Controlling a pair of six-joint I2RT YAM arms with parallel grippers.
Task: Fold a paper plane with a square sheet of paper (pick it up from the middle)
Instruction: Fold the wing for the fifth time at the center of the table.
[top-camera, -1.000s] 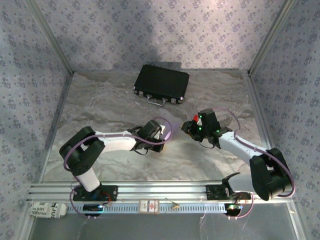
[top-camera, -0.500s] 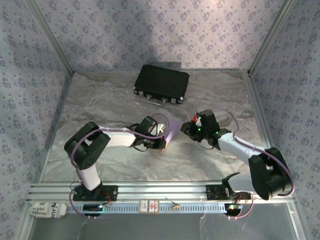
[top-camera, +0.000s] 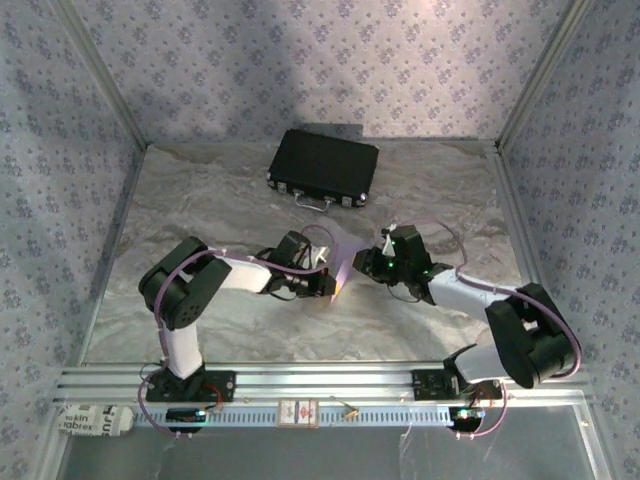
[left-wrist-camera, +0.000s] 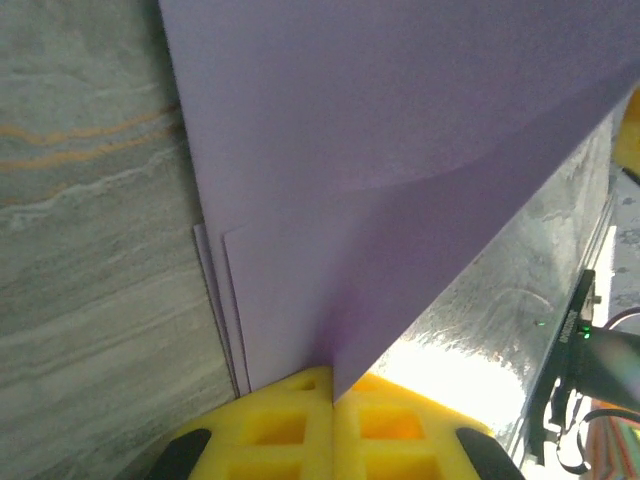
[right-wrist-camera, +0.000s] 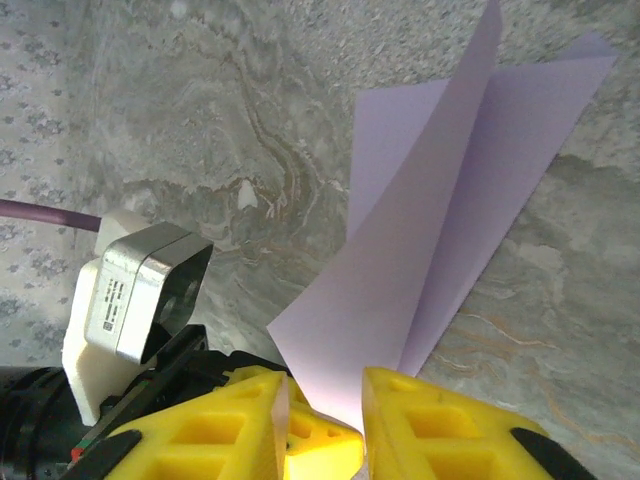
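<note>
Marbled grey table (top-camera: 200, 210) carries a black case (top-camera: 323, 165) at upper centre. Mid-frame, the creased lilac sheet of paper (right-wrist-camera: 440, 230) is pinched tight in the left gripper (left-wrist-camera: 333, 395). The right gripper (right-wrist-camera: 325, 405) has its jaws slightly apart beside the sheet.

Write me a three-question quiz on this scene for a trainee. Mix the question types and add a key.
1. True or false: the black case lies toward the far side of the table, apart from the lilac paper.
2. What is pinched in the left gripper? A) the lilac paper B) the case's handle C) a cable
3. In the right wrist view, where does the lilac paper sit relative to the two fingers of the right gripper?
Key: 1 true; 2 A; 3 beyond their tips, with the fingers standing apart.
</note>
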